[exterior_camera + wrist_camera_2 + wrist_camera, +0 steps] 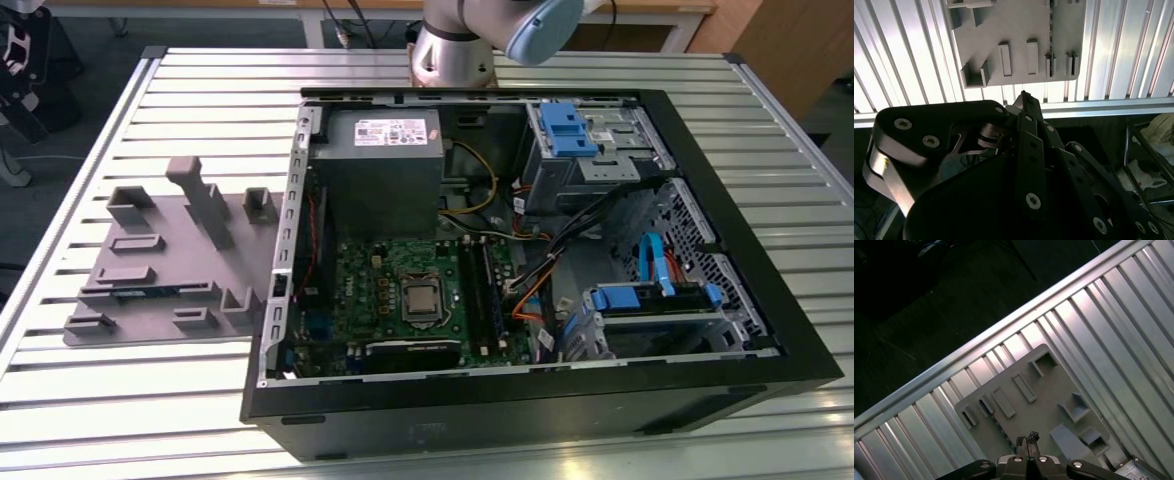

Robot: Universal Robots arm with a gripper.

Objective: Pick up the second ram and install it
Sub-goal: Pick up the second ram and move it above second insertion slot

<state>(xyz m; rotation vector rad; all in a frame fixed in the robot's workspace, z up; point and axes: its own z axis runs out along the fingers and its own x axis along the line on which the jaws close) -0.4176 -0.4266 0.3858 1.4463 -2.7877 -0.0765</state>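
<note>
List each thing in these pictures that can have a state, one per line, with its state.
computer case: lying on its side, open on top.
gripper: shut, holding nothing, apart from the holder tray.
holder tray: flat on the table, beside the computer case.
second ram: on edge in the holder tray, not gripped.

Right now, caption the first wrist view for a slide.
Shut gripper over the gray holder tray on the slatted table.
</note>
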